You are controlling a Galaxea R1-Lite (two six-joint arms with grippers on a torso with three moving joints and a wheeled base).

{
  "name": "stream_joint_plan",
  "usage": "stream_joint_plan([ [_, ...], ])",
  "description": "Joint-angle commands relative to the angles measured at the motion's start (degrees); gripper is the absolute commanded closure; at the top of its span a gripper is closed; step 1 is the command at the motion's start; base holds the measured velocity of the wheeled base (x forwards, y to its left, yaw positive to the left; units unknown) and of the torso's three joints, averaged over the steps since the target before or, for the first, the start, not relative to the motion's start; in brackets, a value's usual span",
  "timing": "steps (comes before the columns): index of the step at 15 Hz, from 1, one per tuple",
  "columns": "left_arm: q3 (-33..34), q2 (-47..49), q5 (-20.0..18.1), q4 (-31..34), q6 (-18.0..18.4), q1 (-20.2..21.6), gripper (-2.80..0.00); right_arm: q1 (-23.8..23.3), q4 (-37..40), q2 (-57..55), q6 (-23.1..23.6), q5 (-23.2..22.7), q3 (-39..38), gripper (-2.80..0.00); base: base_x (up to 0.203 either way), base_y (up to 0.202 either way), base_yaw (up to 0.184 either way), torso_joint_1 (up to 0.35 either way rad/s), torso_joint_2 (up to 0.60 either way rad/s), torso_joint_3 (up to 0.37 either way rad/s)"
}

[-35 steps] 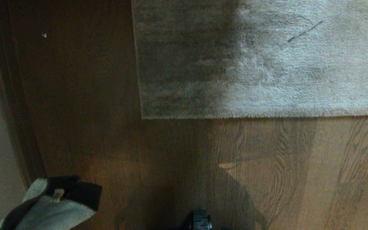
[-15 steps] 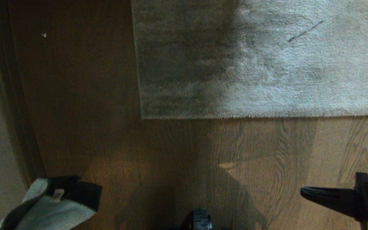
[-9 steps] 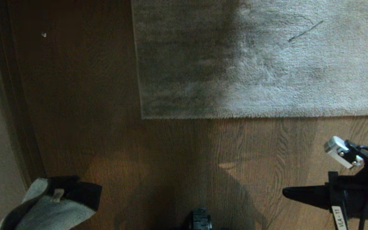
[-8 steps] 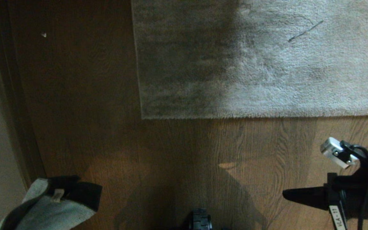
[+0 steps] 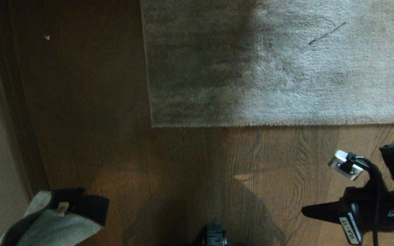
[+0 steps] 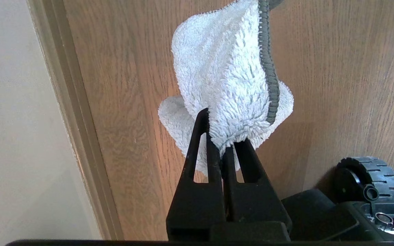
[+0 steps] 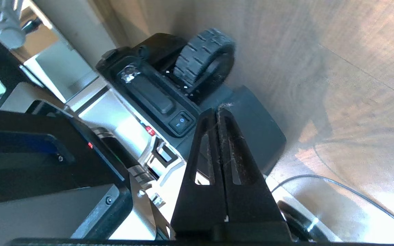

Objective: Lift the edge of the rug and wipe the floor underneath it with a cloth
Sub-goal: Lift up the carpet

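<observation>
The rug lies flat on the floor ahead, its near edge and corner exposed. It looks plush, floppy and probably heavy, so I'd pinch the thin border near the corner. My right gripper hovers short of it, fingers together (empty). My left gripper is clamped on the cloth.

Bare floor is left open before the flat-lying rug edge; passage leftward is bounded by a baseboard.
</observation>
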State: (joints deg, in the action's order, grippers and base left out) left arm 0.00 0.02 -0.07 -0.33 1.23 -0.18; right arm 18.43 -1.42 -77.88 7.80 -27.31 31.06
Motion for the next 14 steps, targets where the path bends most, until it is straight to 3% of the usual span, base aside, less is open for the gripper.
stream_joint_plan([
  [1, -0.1, 0.0, 0.0, 0.0, 0.0, 0.0, 0.0, 2.5, -2.7, -1.9, -0.1, -0.3, -0.8, 0.0, 0.0, 0.0, 0.0, 0.0, 0.0, 0.0],
  [3, 0.0, 0.0, 0.0, 0.0, 0.0, 0.0, 0.0, 5.1, -5.8, -4.2, -0.5, -0.3, -0.6, 0.0, 0.0, 0.0, 0.0, 0.0, 0.0, 0.0],
  [8, 0.0, 0.0, 0.0, 0.0, 0.0, 0.0, 0.0, 6.2, -14.1, -10.3, -2.8, -0.3, 1.3, 0.0, 0.0, 0.0, 0.0, 0.0, 0.0, 0.0],
  [11, 0.0, 0.0, 0.0, 0.0, 0.0, 0.0, 0.0, 9.6, -26.5, -14.5, -17.3, 0.4, 2.0, 0.0, 0.0, 0.0, 0.0, 0.0, 0.0, 0.0],
  [14, 0.0, 0.0, 0.0, 0.0, 0.0, 0.0, 0.0, 14.0, -32.6, -18.1, -24.5, 12.2, 2.9, 0.0, 0.0, 0.0, 0.0, 0.0, 0.0, 0.0],
])
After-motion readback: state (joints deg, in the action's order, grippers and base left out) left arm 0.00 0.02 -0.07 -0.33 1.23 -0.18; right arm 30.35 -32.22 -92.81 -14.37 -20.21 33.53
